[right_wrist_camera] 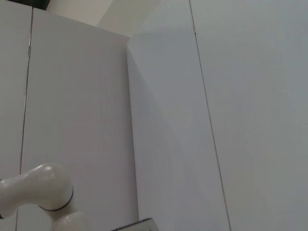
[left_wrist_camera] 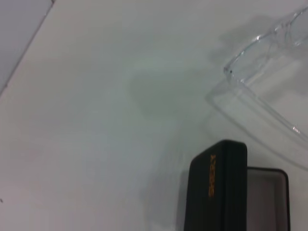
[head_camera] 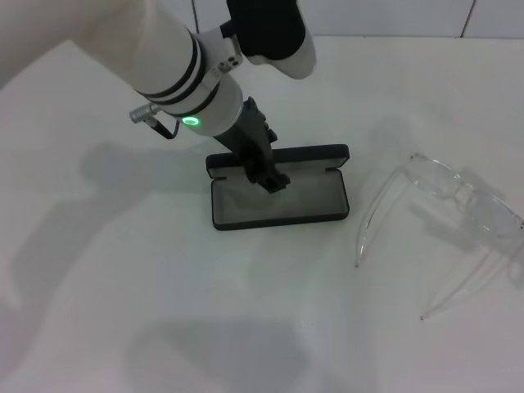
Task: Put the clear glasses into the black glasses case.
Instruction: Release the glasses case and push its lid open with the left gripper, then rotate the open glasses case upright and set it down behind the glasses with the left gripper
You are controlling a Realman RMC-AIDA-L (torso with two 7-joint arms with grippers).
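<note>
Black glasses case [head_camera: 278,188] open at table centre, lid up. Left gripper [head_camera: 268,176] over grey lining; finger spread unclear, cannot tell. Clear glasses [head_camera: 446,225] lie right of case, apart. Case-opening step; next: grasp glasses.

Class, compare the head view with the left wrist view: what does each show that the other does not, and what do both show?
Only the head view shows the left gripper over the open black glasses case and both clear arms of the clear glasses. Only the left wrist view shows the gold lettering on the lid. Both show the case, the glasses and the white table.
</note>
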